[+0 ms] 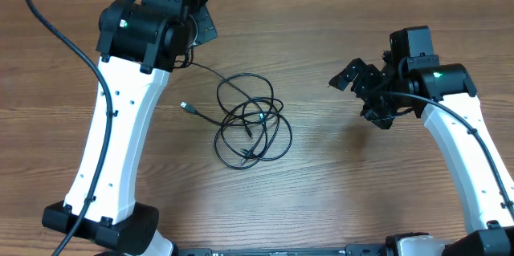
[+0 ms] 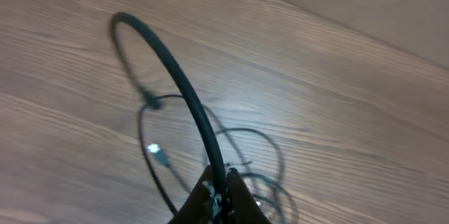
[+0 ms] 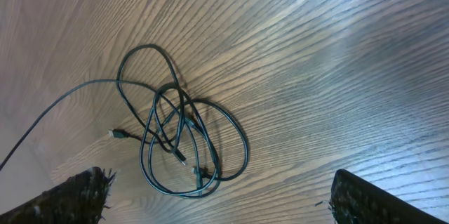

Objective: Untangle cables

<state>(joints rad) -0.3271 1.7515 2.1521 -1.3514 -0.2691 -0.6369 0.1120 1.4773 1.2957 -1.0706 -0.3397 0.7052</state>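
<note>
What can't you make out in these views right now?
Overhead: left gripper hidden under its own arm.
Left wrist: blurred; its grip on the cables cut by the bottom edge.
Right wrist: one strand leaves the left edge.
All views: strand crossings too thin to read.

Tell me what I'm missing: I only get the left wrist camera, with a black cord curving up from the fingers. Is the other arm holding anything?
Observer: No. The right gripper is open and empty.
Operator: Where do the cables sit?
Observer: On the table between the two arms, in loose overlapping loops.
Operator: Can the other arm's camera see them?
Observer: Yes, the right wrist view takes in the whole tangle, between its spread fingers.
</note>
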